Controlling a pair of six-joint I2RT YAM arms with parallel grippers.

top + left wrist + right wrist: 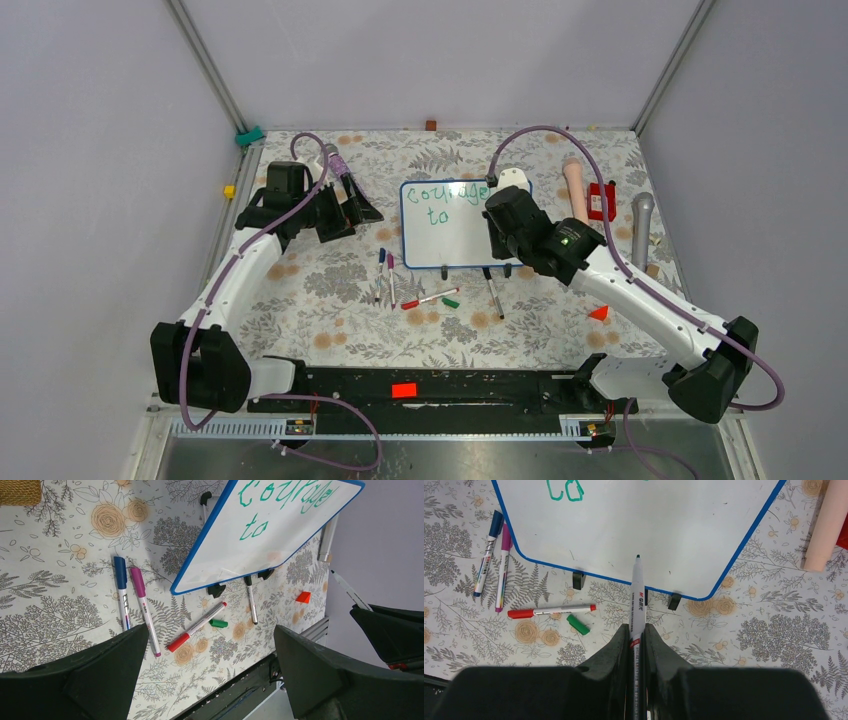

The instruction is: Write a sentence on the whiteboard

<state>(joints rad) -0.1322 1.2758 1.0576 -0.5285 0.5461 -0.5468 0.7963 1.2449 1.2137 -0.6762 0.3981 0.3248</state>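
The whiteboard (455, 243) stands on two black clip feet at the table's middle. The sentence (447, 192) reads "courage" with "to" under it in green. The board (240, 555) and the words (285, 497) also show in the left wrist view. My right gripper (503, 215) is over the board's right side, shut on a white marker (638, 587) with a green tip. The tip is over the blank lower part of the board (649, 525). My left gripper (350, 208) is open and empty, left of the board and above the table.
Blue (381, 262), magenta (391, 275), red (430, 298) and black (494, 295) markers and a green cap (451, 301) lie in front of the board. A pink cylinder (576, 190), red box (601, 200) and grey handle (642, 225) lie to the right. A red wedge (599, 313) lies nearer.
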